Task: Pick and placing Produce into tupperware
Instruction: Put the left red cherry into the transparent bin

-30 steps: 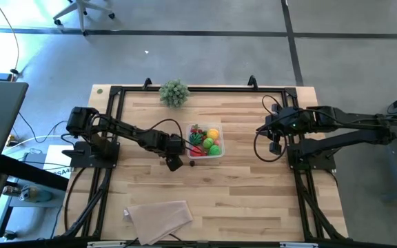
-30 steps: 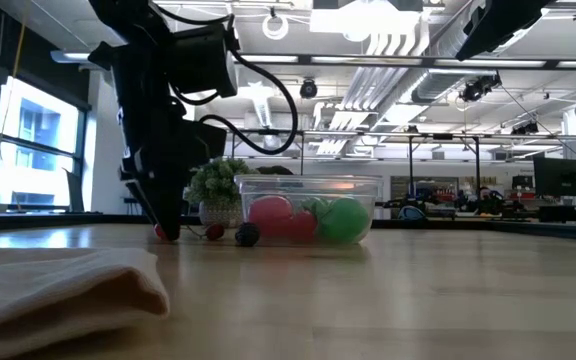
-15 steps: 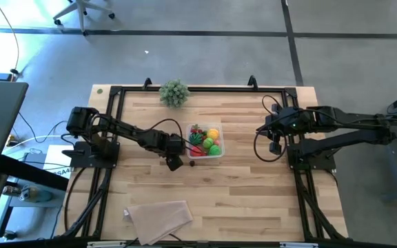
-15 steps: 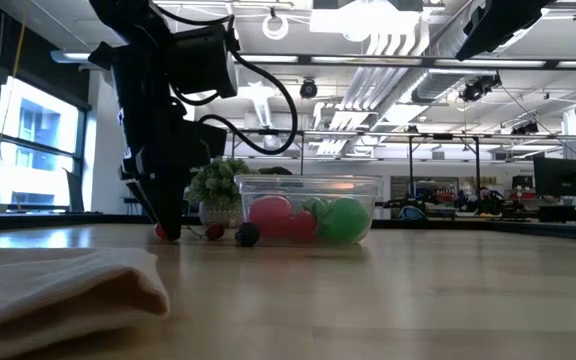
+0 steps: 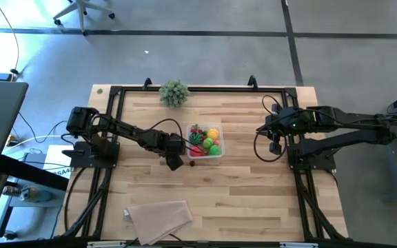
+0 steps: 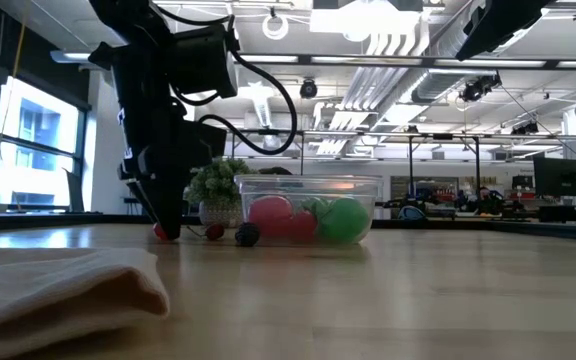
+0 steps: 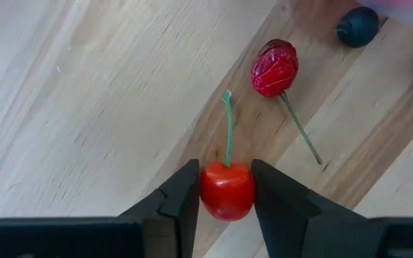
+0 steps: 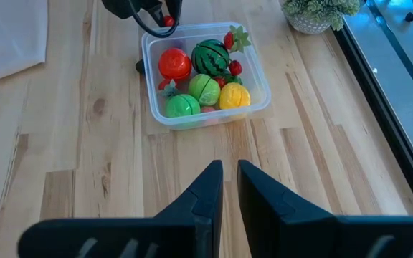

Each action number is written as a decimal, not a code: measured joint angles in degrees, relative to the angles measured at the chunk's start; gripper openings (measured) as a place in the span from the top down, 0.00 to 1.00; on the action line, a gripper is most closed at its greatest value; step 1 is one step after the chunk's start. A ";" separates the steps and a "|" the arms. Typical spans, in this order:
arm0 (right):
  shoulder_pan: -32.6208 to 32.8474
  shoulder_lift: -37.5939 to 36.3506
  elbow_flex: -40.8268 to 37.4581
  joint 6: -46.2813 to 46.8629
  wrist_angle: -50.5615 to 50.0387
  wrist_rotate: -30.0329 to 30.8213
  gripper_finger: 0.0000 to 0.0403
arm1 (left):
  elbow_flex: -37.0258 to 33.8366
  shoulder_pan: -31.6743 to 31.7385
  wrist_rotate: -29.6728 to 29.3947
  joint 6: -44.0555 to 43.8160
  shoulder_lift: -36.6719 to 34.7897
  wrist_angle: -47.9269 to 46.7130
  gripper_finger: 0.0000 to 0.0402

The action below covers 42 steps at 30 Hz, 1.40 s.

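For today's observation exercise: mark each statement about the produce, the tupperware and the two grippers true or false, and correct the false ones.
1. The left gripper has a red cherry between its fingers. True.
2. The tupperware is empty. False: it holds several pieces, including a striped watermelon.
3. A second red cherry lies on the table outside the tupperware. True.
4. The right gripper holds a yellow fruit. False: it is shut on nothing, away from the tupperware.

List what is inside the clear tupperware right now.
Inside the tupperware: a red tomato-like piece, a striped watermelon ball, two green pieces, a yellow one and small red bits. Anything beneath them is hidden.
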 joint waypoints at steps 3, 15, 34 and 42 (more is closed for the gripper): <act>-0.01 -0.01 0.01 0.00 0.00 0.00 0.91 | 0.00 0.00 -0.09 -0.26 0.00 0.01 0.76; -0.01 0.00 0.02 0.01 0.00 0.01 0.91 | 0.00 0.01 -0.39 -0.81 0.00 -0.44 0.74; -0.01 0.00 0.01 0.01 0.00 0.00 0.91 | 0.00 -0.02 -2.54 -2.16 -2.02 -0.64 0.74; -0.02 -0.02 0.00 0.00 -0.01 0.01 0.91 | 0.02 -0.02 -7.35 -2.58 -9.58 -1.60 0.74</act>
